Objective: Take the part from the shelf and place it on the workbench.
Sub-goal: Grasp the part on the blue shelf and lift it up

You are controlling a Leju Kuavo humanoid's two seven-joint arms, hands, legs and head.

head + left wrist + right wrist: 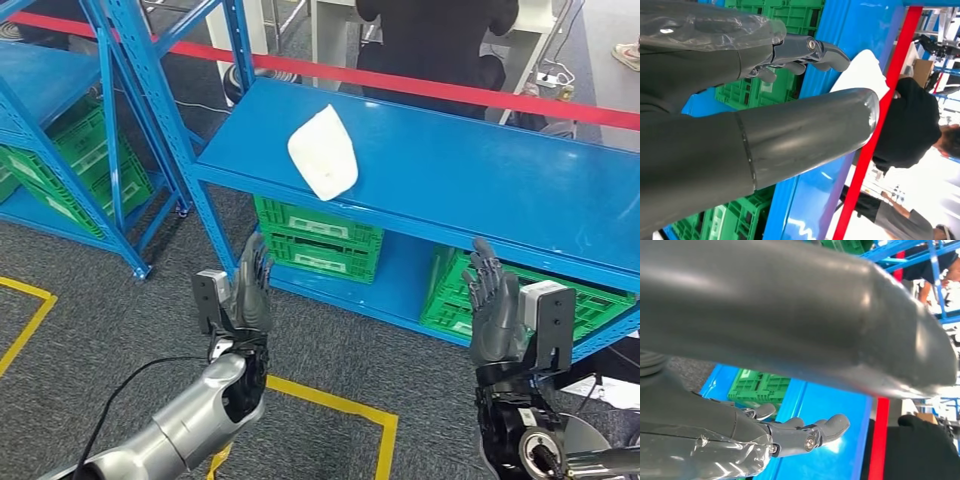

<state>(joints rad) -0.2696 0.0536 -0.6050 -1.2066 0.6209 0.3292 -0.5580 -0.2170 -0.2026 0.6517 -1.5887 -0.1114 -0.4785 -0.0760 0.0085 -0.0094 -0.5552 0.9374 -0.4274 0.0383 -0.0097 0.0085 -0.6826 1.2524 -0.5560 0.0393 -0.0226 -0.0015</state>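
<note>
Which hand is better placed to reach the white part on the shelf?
Probably the left. The left hand is raised, empty, below the shelf's front edge, close to the white part. The right hand, also empty, is farther off along the shelf.

I've got both arms raised — left hand (253, 285) at seven o'clock, right hand (492, 308) at five — palms facing inward, fingers straight, apart and pointing up, holding nothing.

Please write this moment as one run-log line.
phase: pre-grasp | white part: on blue shelf, untouched | left hand: open, raised before shelf | right hand: open, raised
</note>
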